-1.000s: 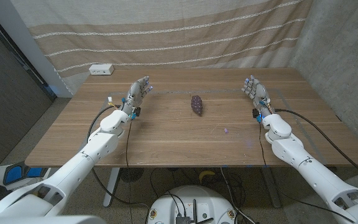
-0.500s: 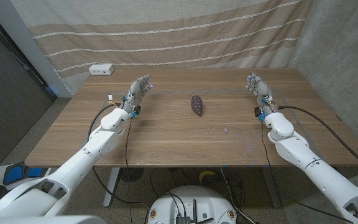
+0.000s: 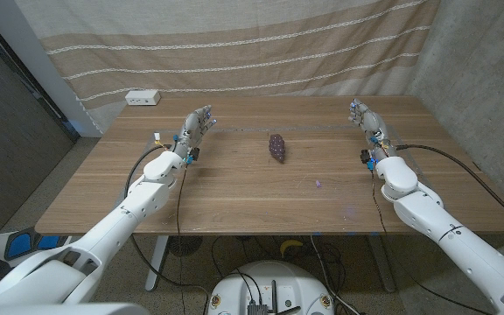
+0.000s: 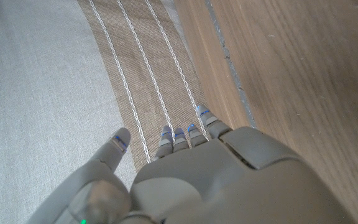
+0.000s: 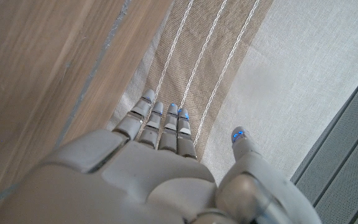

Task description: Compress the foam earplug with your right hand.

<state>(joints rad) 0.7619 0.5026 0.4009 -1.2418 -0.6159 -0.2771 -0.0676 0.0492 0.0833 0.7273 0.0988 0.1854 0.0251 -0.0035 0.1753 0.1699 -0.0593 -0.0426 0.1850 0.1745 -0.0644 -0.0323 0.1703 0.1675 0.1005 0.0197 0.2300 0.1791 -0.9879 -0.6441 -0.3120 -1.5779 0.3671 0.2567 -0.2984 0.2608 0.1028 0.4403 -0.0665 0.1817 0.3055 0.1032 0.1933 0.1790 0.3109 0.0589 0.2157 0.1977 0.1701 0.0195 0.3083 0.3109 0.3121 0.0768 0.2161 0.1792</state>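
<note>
A tiny pale purple piece, probably the foam earplug [image 3: 318,184], lies on the wooden table [image 3: 234,197] right of centre. My right hand [image 3: 367,122] stands at the far right of the table with its fingers stretched out and nothing in it, well behind and to the right of the earplug. In the right wrist view the right hand [image 5: 135,180] reaches toward the striped curtain. My left hand [image 3: 196,129] stands at the far left, fingers extended and empty. The left wrist view has the left hand [image 4: 216,180] over the table's far edge.
A dark purple knobbly object [image 3: 276,147] lies near the table's middle, between the hands. A white power strip [image 3: 143,98] sits at the back left corner. A striped curtain [image 3: 234,52] hangs behind the table, and a concrete wall [image 3: 488,79] stands to the right.
My right hand and forearm have drifted a little to the right and farther back. The left hand has barely moved, and the objects on the table have stayed put.
</note>
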